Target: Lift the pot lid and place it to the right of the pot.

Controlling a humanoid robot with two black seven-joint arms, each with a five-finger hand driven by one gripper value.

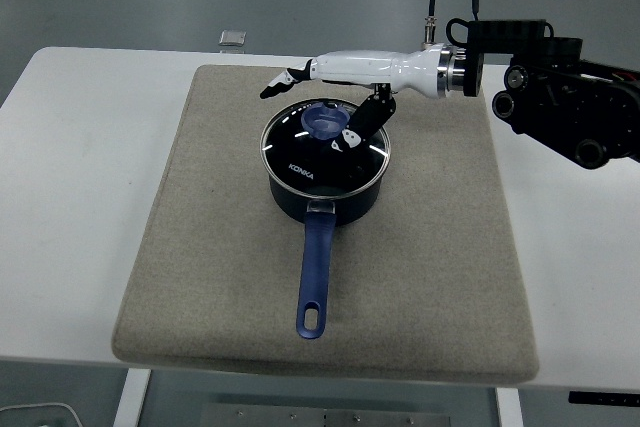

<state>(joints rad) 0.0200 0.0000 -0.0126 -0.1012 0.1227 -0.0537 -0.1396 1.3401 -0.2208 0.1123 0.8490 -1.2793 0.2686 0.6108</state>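
Observation:
A dark blue pot (325,187) stands on the grey mat (210,247), its blue handle (314,277) pointing toward the near edge. A glass lid (300,152) with a blue knob (325,123) sits on the pot. My right hand (325,99) reaches in from the right, hovering low over the lid. Its fingers (285,80) stretch out behind the knob and its thumb (362,125) hangs down just right of the knob. The hand is open and holds nothing. The left arm is out of view.
A small grey square object (232,38) lies just beyond the white table's far edge, behind the mat's far left corner. The right arm's black forearm (560,107) hangs over the mat's far right corner and the table beyond it.

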